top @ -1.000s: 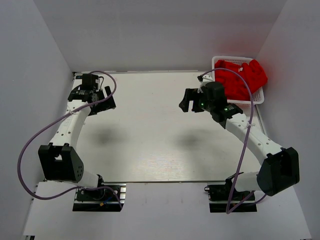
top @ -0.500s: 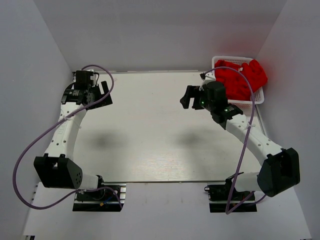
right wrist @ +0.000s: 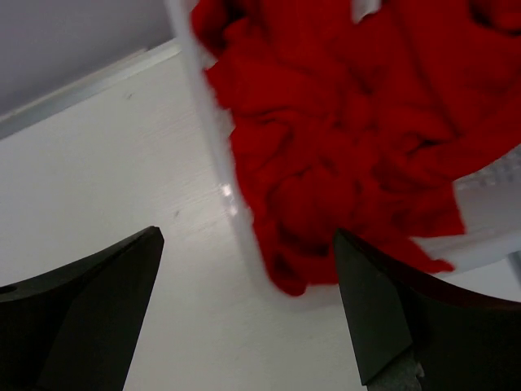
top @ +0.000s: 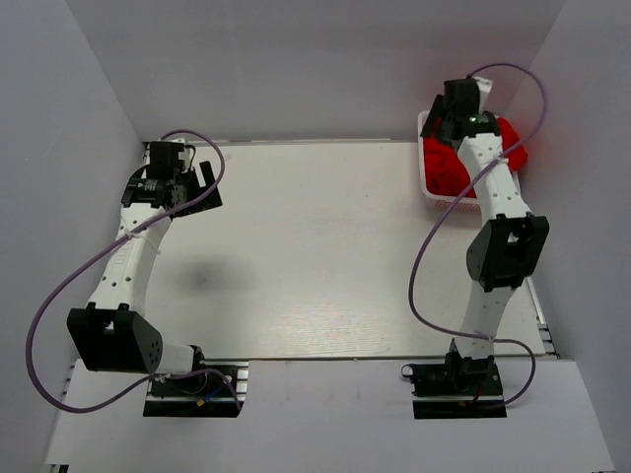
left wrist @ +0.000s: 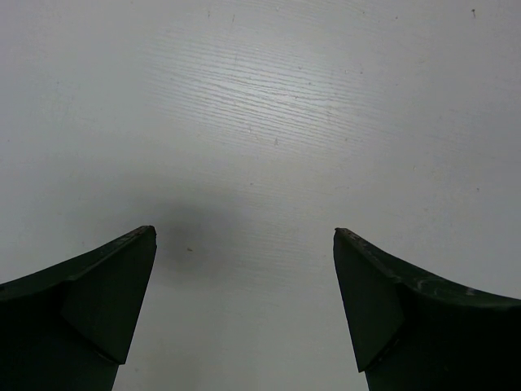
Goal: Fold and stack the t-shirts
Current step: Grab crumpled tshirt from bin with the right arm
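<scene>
At the upper left of the overhead view, your left gripper (top: 205,189) hangs over the far left corner of the table (top: 315,256). Its dark parts are bunched against the wrist, so you cannot read the jaws from there. The left wrist camera settles it: the two fingers (left wrist: 89,301) stand wide apart, with only bare white tabletop and a soft shadow between them, and they hold nothing. You see only the finger ends, because the bottom edge of the frame cuts off the rest.

At the upper right of the overhead view, your right gripper (top: 441,116) is stretched out above the basket (top: 434,200) in the far right corner. The white arm (top: 496,182) crosses the basket and hides part of its rim and much of what lies inside. The t-shirts (top: 446,169) sit in it as one crumpled red heap. You cannot count them or pick out a sleeve or a neck.

In the right wrist view the heap fills the upper right and lies inside the basket's white wall, which is blurred to a pale strip. The fingers are spread wide at the bottom corners, gripping nothing.
</scene>
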